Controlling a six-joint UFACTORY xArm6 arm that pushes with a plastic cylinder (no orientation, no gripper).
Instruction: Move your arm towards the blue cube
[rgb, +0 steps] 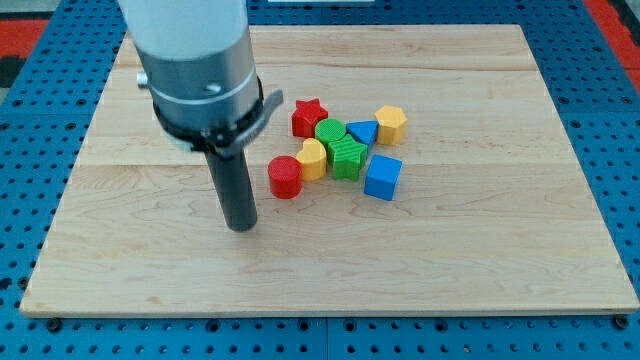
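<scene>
Wooden board (480, 270) on blue pegboard (30, 120), no readable writing, my tip (241, 227) holding nothing, left of centre, near the red cylinder (285, 177), blue cube (382, 177) at the cluster's lower right, right of centre, beside the green star (348, 157).

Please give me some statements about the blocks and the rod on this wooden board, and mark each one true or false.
1. My tip touches the blue cube. False: it stands apart, toward the view's left.
2. The red cylinder is the block nearest my tip. True.
3. The red star lies below the blue cube in the view. False: it lies higher, to the left.
4. The yellow hexagonal block is at the cluster's upper right. True.
</scene>
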